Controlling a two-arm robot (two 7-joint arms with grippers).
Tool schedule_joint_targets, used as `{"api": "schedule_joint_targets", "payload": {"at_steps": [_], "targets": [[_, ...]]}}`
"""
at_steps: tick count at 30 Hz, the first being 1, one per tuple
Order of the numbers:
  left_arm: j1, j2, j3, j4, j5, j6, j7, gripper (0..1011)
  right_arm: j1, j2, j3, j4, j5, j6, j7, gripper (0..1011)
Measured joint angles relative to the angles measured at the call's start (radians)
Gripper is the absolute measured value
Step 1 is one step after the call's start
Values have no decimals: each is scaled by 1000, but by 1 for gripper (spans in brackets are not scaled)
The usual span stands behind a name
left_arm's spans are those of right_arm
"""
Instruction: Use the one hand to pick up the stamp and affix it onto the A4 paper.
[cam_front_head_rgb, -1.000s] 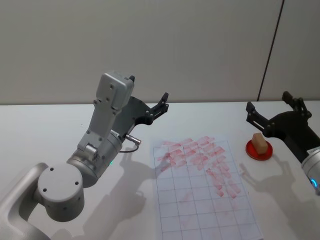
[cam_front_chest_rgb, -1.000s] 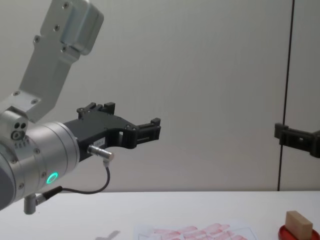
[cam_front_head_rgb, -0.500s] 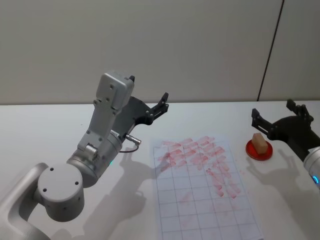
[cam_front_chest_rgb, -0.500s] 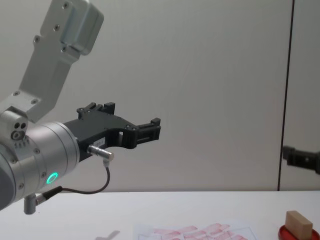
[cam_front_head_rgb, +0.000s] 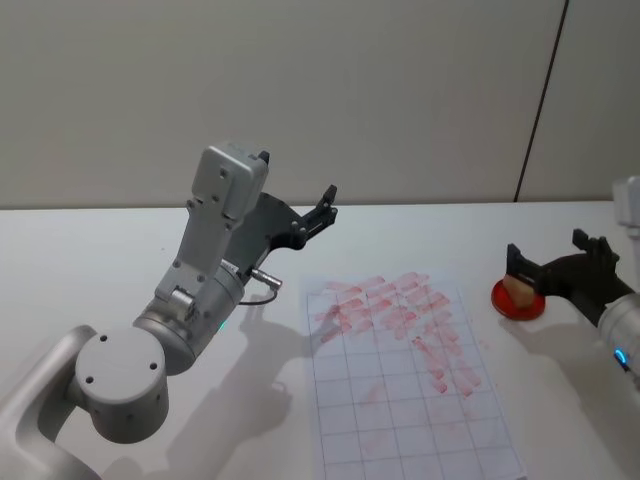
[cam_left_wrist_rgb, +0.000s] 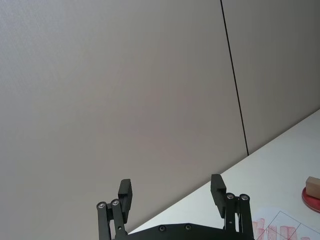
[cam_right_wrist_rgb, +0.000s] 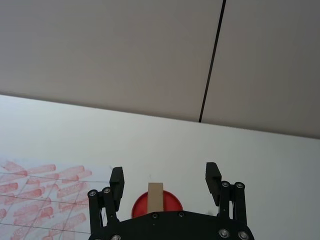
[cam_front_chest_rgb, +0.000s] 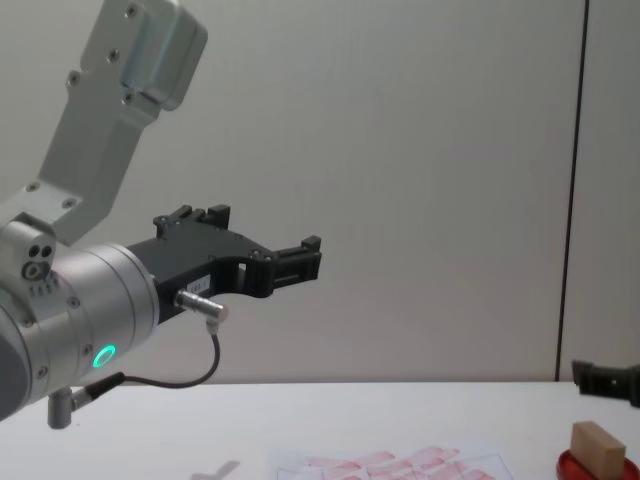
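The stamp (cam_front_head_rgb: 517, 288) stands upright on a red pad (cam_front_head_rgb: 521, 306) at the right of the surface (cam_front_head_rgb: 100, 250), just beside the paper (cam_front_head_rgb: 400, 390). Our right claw (cam_right_wrist_rgb: 165, 176), wide open and empty, hangs close over the stamp, which sits centred under the gap. We judge a short drop comes next. Our left claw (cam_front_head_rgb: 322, 205) idles open, well apart.

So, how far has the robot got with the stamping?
Nothing grabbed yet. The right gripper is open, lined up with the stamp, which stands on the red pad. Still to do: grip it, press it on the A4 paper. The left gripper idles raised.
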Motion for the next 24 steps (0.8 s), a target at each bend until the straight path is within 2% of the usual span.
{"api": "schedule_joint_targets", "payload": {"at_steps": [7, 21, 24], "targets": [[0, 0, 0, 0, 0, 0, 0, 1001, 28, -25, -10, 48, -10, 47, -28, 1001], [0, 0, 0, 0, 0, 0, 0, 1001, 47, -65, -31, 89, -18, 112, -76, 1001], [0, 0, 0, 0, 0, 0, 0, 1002, 49, -72, -35, 98, -21, 122, -83, 940]]}}
